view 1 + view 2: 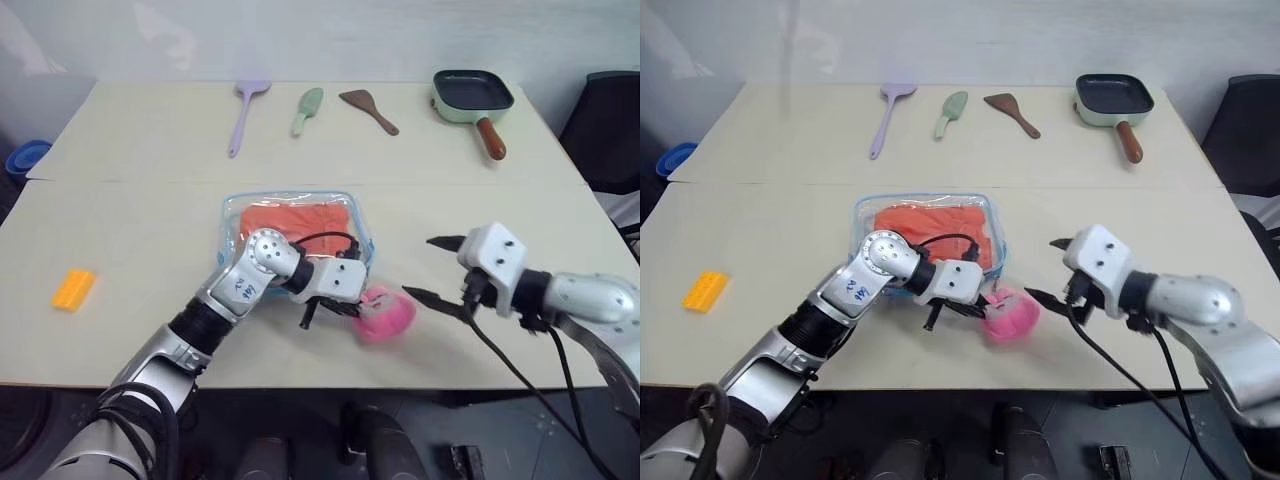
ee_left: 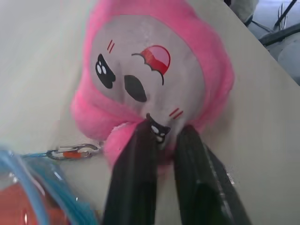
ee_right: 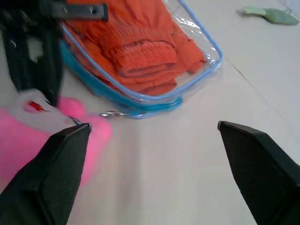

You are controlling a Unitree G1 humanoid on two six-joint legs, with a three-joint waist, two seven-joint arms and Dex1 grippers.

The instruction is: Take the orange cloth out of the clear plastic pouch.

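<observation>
Nearest the table's (image 1: 120,330) front edge, the left gripper (image 1: 322,309) reaches across toward the right, its two black fingers (image 2: 136,178) pinched together on the lower edge of the round pink plush charm with a pale printed face (image 1: 384,314). The charm lies on the cream tabletop just beside the near right corner of the pouch, and a small metal clip (image 2: 70,152) links it to the pouch's blue trim. To the right of the charm, the right gripper (image 1: 436,270) hangs above the table with its black fingers (image 3: 51,178) spread wide and nothing between them, pointing toward the charm and the pouch.

Just behind the left gripper lies the flat clear plastic pouch with light blue trim and rounded corners (image 1: 232,212), flat on the table near its middle. The bright orange cloth with a gathered hem (image 1: 295,220) is folded inside it, filling most of the pouch.

Well off to the left sits a small yellow-orange ridged toy brick (image 1: 73,289).

Along the far side stand a lilac plastic spatula (image 1: 246,112), a pale green scoop-shaped tool (image 1: 307,108), a brown spatula (image 1: 368,108) and a square mint-green pan with a dark inside and a brown handle (image 1: 472,98).
</observation>
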